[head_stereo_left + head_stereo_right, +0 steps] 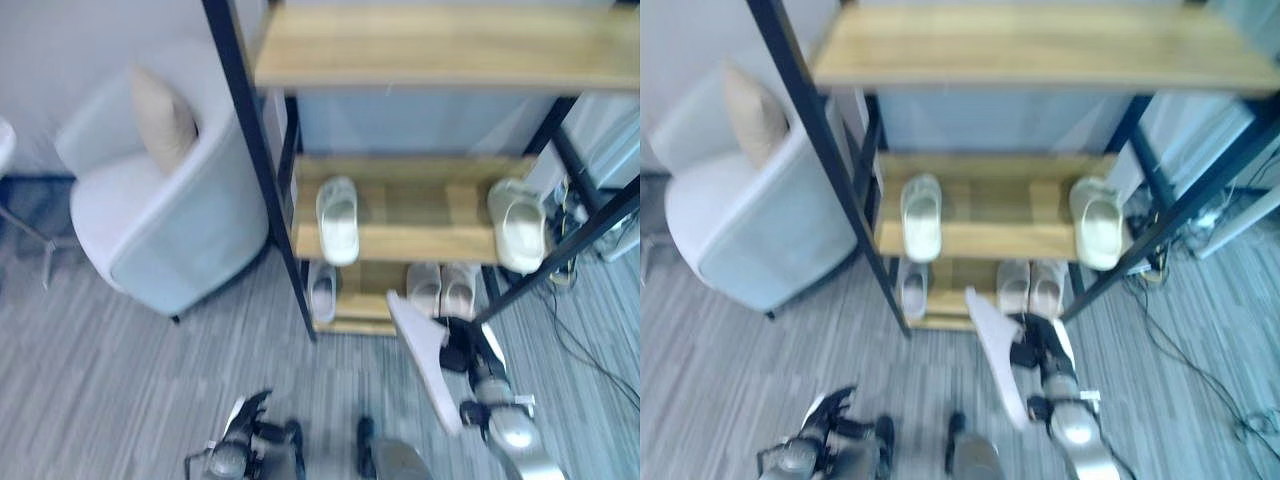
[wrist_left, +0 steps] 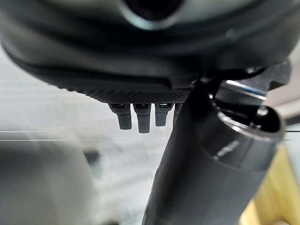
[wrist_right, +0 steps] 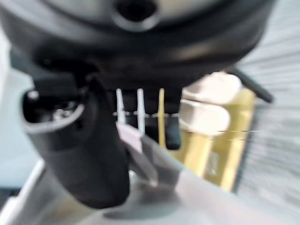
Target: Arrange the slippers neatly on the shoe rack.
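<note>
My right hand (image 1: 470, 352) is shut on a pale slipper (image 1: 425, 358), holding it tilted on edge just in front of the shoe rack's (image 1: 400, 240) bottom shelf. The slipper (image 3: 154, 187) lies against my right thumb (image 3: 84, 154) in the right wrist view. Two light slippers sit apart on the middle shelf, one at the left (image 1: 338, 218) and one at the right end (image 1: 519, 226). On the bottom shelf a single slipper (image 1: 322, 290) lies left and a pair (image 1: 441, 288) lies right. My left hand (image 1: 243, 432) hangs low near the floor, fingers (image 2: 140, 117) relaxed and empty.
A pale armchair (image 1: 160, 215) with a beige cushion (image 1: 160, 120) stands left of the rack. Black rack posts (image 1: 255, 150) slant down to the floor. Cables and a power strip (image 1: 570, 215) lie at the rack's right side. Grey striped carpet (image 1: 100, 380) lies in front.
</note>
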Robot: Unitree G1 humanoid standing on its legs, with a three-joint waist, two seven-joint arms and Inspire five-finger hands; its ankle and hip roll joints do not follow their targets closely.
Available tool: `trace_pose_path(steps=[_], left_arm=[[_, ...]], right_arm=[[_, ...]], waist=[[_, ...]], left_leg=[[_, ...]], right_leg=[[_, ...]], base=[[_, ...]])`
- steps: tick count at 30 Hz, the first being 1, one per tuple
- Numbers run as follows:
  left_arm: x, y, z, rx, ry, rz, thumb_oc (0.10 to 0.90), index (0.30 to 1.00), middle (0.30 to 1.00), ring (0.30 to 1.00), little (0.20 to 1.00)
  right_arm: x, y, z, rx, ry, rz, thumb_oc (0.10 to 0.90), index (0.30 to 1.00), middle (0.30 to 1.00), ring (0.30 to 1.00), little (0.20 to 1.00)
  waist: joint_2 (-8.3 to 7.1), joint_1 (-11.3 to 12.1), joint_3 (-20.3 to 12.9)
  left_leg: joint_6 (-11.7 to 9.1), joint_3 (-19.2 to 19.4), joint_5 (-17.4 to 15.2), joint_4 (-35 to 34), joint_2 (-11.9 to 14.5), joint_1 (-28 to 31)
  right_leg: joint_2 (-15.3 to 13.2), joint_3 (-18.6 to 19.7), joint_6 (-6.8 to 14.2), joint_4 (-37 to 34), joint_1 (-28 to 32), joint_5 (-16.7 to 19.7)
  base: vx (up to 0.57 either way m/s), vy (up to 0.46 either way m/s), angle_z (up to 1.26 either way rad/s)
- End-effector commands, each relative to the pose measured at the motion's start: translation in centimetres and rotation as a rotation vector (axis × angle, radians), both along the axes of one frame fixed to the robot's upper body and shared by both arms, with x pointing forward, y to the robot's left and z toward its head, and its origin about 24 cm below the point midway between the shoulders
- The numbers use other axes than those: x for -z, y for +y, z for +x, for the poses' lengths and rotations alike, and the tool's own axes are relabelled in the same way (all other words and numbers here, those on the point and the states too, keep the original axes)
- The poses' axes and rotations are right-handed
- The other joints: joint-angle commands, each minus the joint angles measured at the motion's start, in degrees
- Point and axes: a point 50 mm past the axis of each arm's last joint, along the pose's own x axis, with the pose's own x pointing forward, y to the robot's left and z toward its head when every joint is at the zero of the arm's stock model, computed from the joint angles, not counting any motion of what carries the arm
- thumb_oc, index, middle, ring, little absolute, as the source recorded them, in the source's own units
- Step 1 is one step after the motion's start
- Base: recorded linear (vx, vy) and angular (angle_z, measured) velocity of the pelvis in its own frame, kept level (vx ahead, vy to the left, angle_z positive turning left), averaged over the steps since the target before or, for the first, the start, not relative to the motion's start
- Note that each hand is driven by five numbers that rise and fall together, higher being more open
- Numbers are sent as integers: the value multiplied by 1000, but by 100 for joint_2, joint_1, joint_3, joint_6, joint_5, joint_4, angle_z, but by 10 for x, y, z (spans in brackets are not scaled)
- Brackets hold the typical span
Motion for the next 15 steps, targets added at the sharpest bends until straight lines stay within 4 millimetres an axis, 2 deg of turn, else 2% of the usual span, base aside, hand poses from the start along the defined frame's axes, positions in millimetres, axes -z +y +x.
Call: trace_pose_path(steps=[1, 2, 3, 4, 5, 6, 7, 8, 10, 13, 15], left_arm=[[-37, -3, 33, -27, -261, -50, 800, 900, 900, 900, 900], [-50, -5, 44, -29, -318, -85, 800, 900, 900, 900, 900], [-50, -5, 44, -30, -319, -86, 800, 900, 900, 900, 900], [-72, -5, 61, -13, -423, -82, 800, 900, 900, 900, 900], [-72, -5, 61, -14, -423, -81, 800, 900, 900, 900, 900], [-97, -9, 77, 7, -538, -77, 800, 900, 900, 900, 900], [-97, -8, 77, 6, -538, -77, 800, 900, 900, 900, 900], [-127, -10, 91, 39, -678, -33, 800, 900, 900, 900, 900], [-161, -7, 102, 47, -834, 18, 800, 900, 900, 900, 900], [-197, 2, 114, 1, -994, 90, 800, 900, 900, 900, 900], [-221, 6, 121, -44, -1090, 116, 800, 900, 900, 900, 900]], right_arm=[[-72, 22, 33, -83, -348, -44, 400, 300, 300, 300, 300], [-84, 30, 45, -120, -381, -64, 400, 300, 300, 300, 300], [-84, 30, 45, -121, -382, -64, 400, 300, 300, 300, 300], [-103, 41, 61, -164, -416, -148, 400, 300, 300, 300, 300], [-103, 41, 62, -164, -416, -148, 400, 300, 300, 300, 300], [-125, 47, 72, -156, -490, -253, 400, 300, 300, 300, 300], [-125, 47, 72, -157, -491, -254, 400, 300, 300, 300, 300], [-145, 45, 81, -99, -565, -293, 400, 300, 300, 300, 300], [-177, 38, 87, -28, -670, -332, 400, 300, 300, 300, 300], [-221, 30, 102, 47, -762, -365, 400, 300, 300, 300, 300], [-246, 32, 107, 66, -809, -394, 400, 300, 300, 300, 300]], waist=[[99, 165, -9], [106, 221, 84], [105, 216, 63], [138, 290, 166], [138, 290, 130], [170, 346, 187], [168, 349, 138], [219, 429, 125], [262, 503, 139], [281, 609, 62], [308, 631, 62]], left_leg=[[77, -118, -1138, 1452, 235, -434], [138, -121, -1339, 1978, 180, -875], [139, -122, -1354, 2011, 180, -921], [210, -65, -1577, 2757, 159, -1649], [211, -65, -1593, 2794, 160, -1710], [263, -46, -2031, 3618, 157, -2400], [264, -43, -2057, 3672, 163, -2481], [369, -108, -2301, 4424, 160, -3283], [454, -184, -2540, 5159, 131, -3982], [532, -274, -2896, 6376, 61, -5040], [541, -320, -3121, 7120, 17, -5604]], right_leg=[[-196, 132, 314, 1028, -186, -1070], [-207, 196, 290, 1503, -662, -1232], [-210, 199, 291, 1535, -707, -1246], [-245, 285, 220, 2225, -1474, -1433], [-247, 290, 220, 2261, -1535, -1447], [-264, 465, 190, 2983, -2243, -1810], [-262, 474, 190, 3034, -2327, -1832], [-295, 594, 127, 3782, -3110, -2043], [-327, 690, 72, 4488, -3787, -2250], [-343, 807, -6, 5662, -4815, -2537], [-345, 861, -47, 6409, -5367, -2734]], base=[[-249, 104, -1], [-163, 63, -15], [-271, 77, -35], [-175, 49, -19], [-225, 87, -4], [-43, 42, 7], [-135, 89, -8], [-121, 63, -13], [-129, 46, -16], [-25, 34, -1], [56, 39, -5]])
